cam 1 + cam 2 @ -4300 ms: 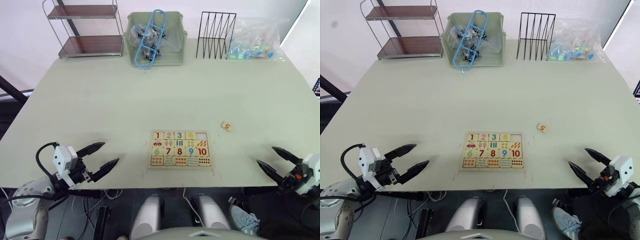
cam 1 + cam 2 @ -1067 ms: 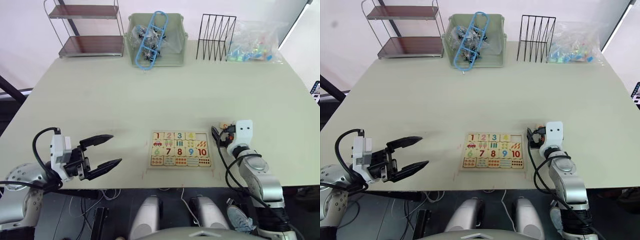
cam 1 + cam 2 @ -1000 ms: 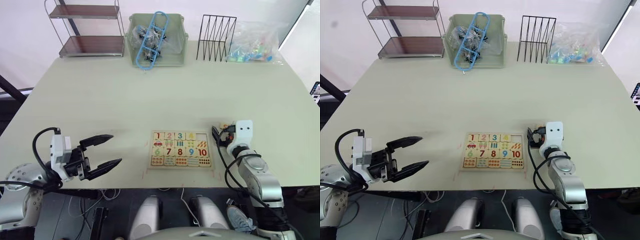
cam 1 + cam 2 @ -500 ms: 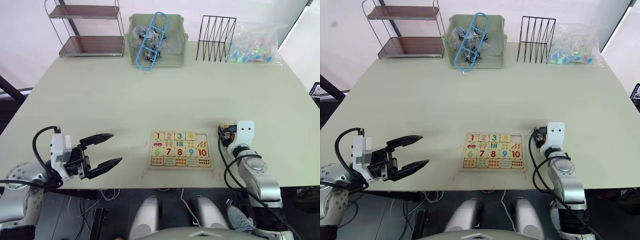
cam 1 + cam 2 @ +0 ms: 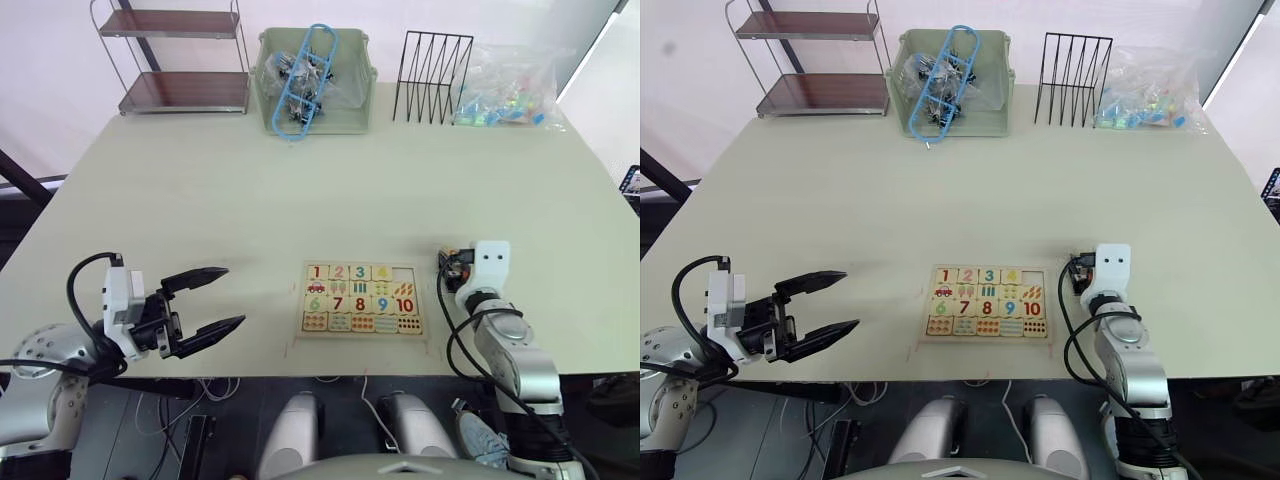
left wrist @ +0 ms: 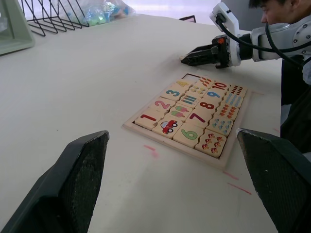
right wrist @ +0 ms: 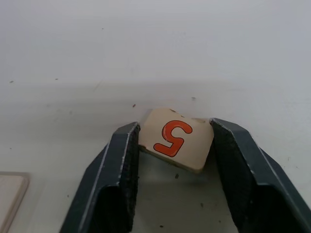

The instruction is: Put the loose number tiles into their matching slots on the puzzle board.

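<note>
Right gripper [image 7: 170,141] is at the desk [image 5: 300,190] surface just past the far right corner of the puzzle board [image 5: 362,298]. Its two fingers [image 7: 119,170] stand on either side of the 5 tile [image 7: 176,139], pressed against its two side edges. The tile sits tilted between them, orange digit face up; whether it is lifted or resting on the desk cannot be told.

Versus 4.3 s ago: the right arm was then back at the near desk edge with its fingers spread, and the 5 tile lay alone on the desk to the right of the board. By 1.1 s ago the arm had come in beside the board; since then only a slight shift to the right.

Board: tiles 1 to 4 seated in the far row, the fifth slot [image 5: 403,271] at its right end open. Rows of picture tiles, 6 to 10 and dot tiles all filled. Unchanged across frames.

Left gripper [image 5: 205,300] is held above the near left part of the desk, well apart from the board, fingers wide apart and holding nothing. Position somewhat higher than 4.3 s ago.
</note>
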{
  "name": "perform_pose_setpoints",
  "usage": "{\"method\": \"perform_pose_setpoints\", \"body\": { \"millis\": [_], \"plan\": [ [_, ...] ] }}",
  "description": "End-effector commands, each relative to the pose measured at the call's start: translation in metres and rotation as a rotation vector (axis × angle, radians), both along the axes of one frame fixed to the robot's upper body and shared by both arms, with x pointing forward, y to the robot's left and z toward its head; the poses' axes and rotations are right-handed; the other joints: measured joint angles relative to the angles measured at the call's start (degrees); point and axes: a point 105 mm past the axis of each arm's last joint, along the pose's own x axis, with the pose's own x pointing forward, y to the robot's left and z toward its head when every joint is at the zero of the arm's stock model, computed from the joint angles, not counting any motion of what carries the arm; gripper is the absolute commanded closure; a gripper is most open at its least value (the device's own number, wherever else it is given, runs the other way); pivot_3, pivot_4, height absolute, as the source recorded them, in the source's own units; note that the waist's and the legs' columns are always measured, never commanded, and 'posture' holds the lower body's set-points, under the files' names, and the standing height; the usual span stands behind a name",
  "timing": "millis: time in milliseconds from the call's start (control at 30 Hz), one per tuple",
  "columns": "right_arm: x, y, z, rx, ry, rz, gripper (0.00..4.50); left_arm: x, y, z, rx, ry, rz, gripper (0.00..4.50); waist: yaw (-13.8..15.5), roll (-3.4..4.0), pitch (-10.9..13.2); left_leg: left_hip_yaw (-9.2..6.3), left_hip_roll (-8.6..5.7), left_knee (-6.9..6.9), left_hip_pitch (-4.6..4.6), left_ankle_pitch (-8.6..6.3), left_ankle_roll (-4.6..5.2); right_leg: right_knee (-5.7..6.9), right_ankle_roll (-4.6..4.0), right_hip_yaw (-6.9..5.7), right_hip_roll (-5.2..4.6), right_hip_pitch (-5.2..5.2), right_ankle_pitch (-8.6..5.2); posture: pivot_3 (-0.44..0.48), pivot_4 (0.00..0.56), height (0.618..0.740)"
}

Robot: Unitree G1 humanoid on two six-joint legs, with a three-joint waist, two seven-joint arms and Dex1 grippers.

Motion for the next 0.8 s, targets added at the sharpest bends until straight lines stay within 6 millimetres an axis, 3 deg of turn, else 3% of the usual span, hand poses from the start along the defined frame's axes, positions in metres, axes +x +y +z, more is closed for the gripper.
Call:
{"method": "perform_pose_setpoints", "body": {
  "millis": [33,233,400,633,800],
  "plan": [
    [-0.007,-0.016,-0.019,-0.010,0.080,-0.064,2.84,-0.001,0.000,0.004,0.009,-0.024,-0.005,0.00,0.0,0.00,0.0,0.00,0.00,0.00,0.00,0.00,0.00,0.00,0.00,0.00,0.00,0.00,0.00,0.000,0.150,0.739],
    [-0.008,-0.018,-0.020,-0.015,0.083,-0.061,2.84,0.000,0.000,0.005,0.010,-0.024,-0.009,0.00,0.0,0.01,0.0,0.00,0.00,0.00,0.00,0.00,0.00,-0.01,-0.01,0.00,-0.01,0.00,-0.01,0.000,0.150,0.739],
    [-0.007,-0.016,-0.009,-0.018,0.043,0.021,2.84,0.000,-0.001,0.006,0.011,-0.023,-0.021,0.00,0.0,0.02,0.0,0.00,-0.01,-0.01,-0.01,0.00,0.00,-0.02,0.00,-0.01,0.00,0.00,-0.01,0.000,0.150,0.739],
    [-0.016,-0.009,0.016,-0.069,-0.028,0.334,2.84,0.001,-0.003,0.006,0.023,-0.014,-0.075,0.00,-0.1,0.27,0.2,0.01,-0.05,-0.02,-0.04,0.00,0.00,-0.03,0.01,-0.01,0.01,-0.01,-0.01,0.000,0.150,0.739],
    [-0.030,-0.008,0.029,-0.135,-0.041,0.671,2.84,0.004,-0.003,0.007,0.030,-0.014,-0.100,0.00,-0.2,0.56,0.4,0.03,-0.01,-0.04,-0.04,0.00,0.01,-0.02,0.16,-0.02,0.08,-0.03,0.07,0.000,0.150,0.739]
  ]
}}
